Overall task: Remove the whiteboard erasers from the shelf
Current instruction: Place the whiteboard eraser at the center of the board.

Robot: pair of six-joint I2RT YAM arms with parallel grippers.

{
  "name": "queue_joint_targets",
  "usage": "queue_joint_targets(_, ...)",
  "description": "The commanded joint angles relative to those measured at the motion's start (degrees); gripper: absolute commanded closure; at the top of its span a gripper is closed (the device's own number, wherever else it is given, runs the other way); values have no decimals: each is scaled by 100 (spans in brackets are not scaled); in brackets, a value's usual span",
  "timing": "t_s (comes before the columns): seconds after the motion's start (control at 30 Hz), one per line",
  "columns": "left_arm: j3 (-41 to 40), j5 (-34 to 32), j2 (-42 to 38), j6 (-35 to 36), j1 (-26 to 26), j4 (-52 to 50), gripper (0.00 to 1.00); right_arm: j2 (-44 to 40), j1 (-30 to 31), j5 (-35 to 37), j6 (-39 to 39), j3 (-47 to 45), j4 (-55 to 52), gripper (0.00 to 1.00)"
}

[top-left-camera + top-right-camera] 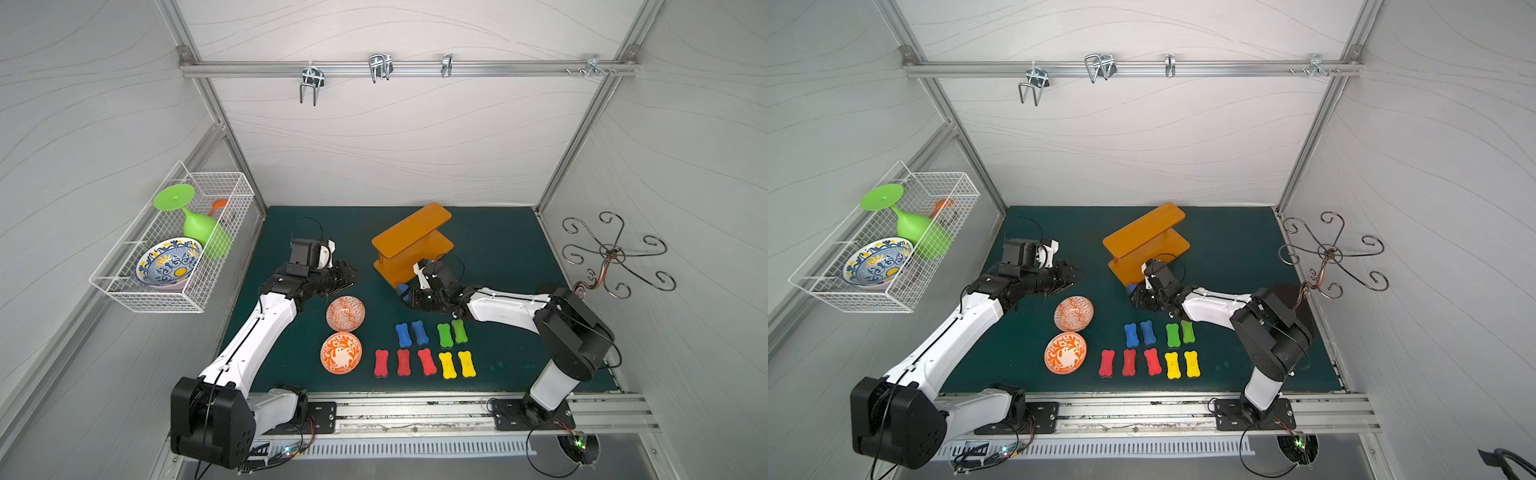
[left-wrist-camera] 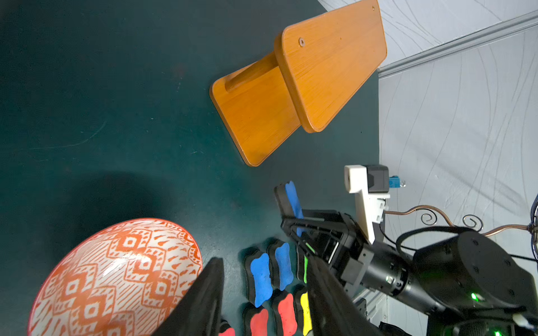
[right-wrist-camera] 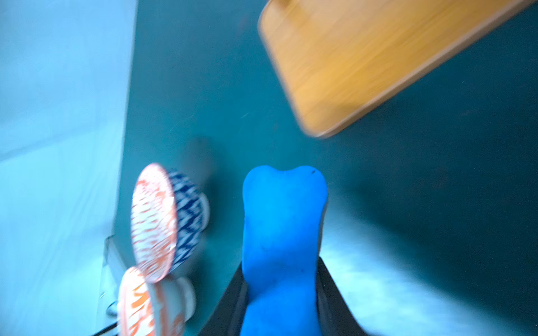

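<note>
Your right gripper (image 1: 405, 293) is clamped on a blue eraser (image 3: 283, 221). The right wrist view is blurred, but it shows the foam block squeezed between both fingers, its free end sticking out ahead of them. In the left wrist view this eraser (image 2: 292, 197) stands on edge in the grip, dark felt to one side, apart from the shelf (image 2: 329, 58). In both top views it is just beside the near corner of the shelf's lower board.

The shelf stands toward the back of the table (image 1: 519, 257), about midway across and turned at an angle. Your left gripper (image 1: 351, 276) is released, fingers apart with nothing between them. It hangs left of the shelf and behind the bowls (image 1: 345, 313).

Nine erasers lie in two rows near the table's front edge: blue pair (image 1: 403, 334) and green pair (image 1: 444, 334) behind, three reds (image 1: 403, 362) and two yellows (image 1: 447, 365) in front. The two bowls sit just left of them.
</note>
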Motion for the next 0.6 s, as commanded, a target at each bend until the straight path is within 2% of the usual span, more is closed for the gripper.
queue_joint_targets(0.0,34,-82,-76,58,39,14,50,398,469,-233,438,412,-132,78)
queue_joint_targets(0.2,-48,-137,-173,119,82,-48,50,917,1060,1057,117,1303,-1402,77)
queue_joint_targets(0.27,-100,-118,-202,111,138,-20,50,996,1162,1419,8,1552,-1780,74)
queue_joint_targets(0.57,-109,-75,-247,131,224,16,50,1477,1371,1877,-311,2085,-2522,69)
